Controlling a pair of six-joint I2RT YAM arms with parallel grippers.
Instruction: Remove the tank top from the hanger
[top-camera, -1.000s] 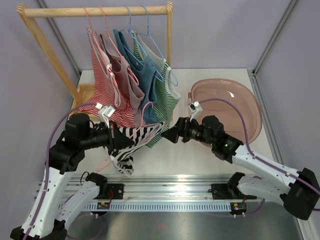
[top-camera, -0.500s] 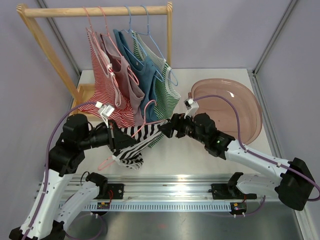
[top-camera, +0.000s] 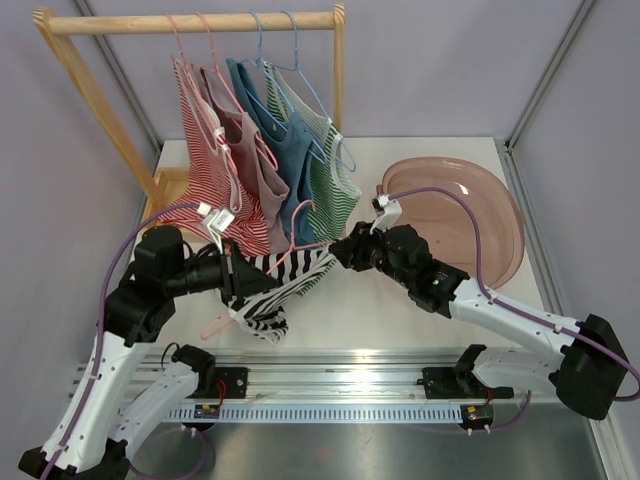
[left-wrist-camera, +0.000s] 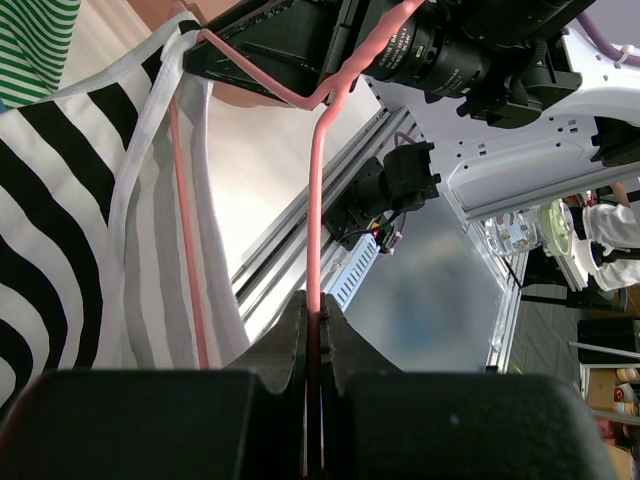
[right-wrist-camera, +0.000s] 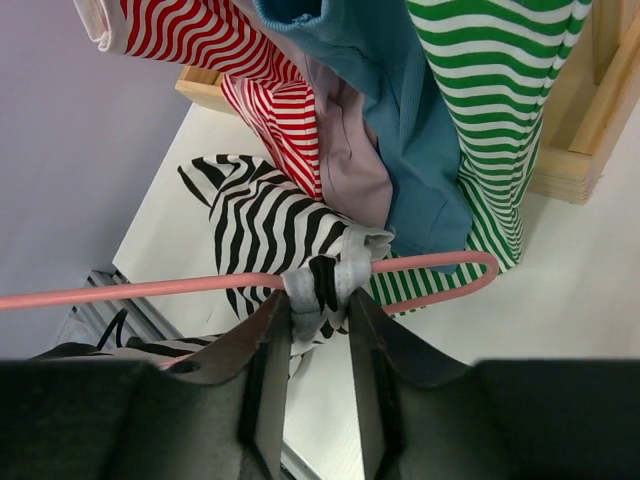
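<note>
The black-and-white striped tank top (top-camera: 288, 272) hangs on a pink hanger (top-camera: 214, 325) held low over the table between both arms. My left gripper (top-camera: 240, 280) is shut on the hanger's wire (left-wrist-camera: 316, 200), which runs straight up from between its jaws (left-wrist-camera: 315, 305). The striped cloth (left-wrist-camera: 60, 200) drapes to the left of it. My right gripper (top-camera: 338, 252) is at the hanger's other end. In the right wrist view its jaws (right-wrist-camera: 318, 300) press on both sides of the top's bunched shoulder strap (right-wrist-camera: 325, 272), which wraps the pink hanger arm (right-wrist-camera: 150, 288).
A wooden rack (top-camera: 190, 20) at the back left carries red-striped (top-camera: 205, 180), mauve, blue (top-camera: 285, 150) and green-striped (top-camera: 335, 190) tops on hangers, close behind the held hanger. A pink basin (top-camera: 490, 215) sits at the right. A metal rail (top-camera: 350, 385) runs along the near edge.
My right gripper has moved slightly toward the back of the table, to the hanger's end, and its jaws have narrowed from wide open onto the strap. The left gripper kept its hold and shifted the hanger slightly.
</note>
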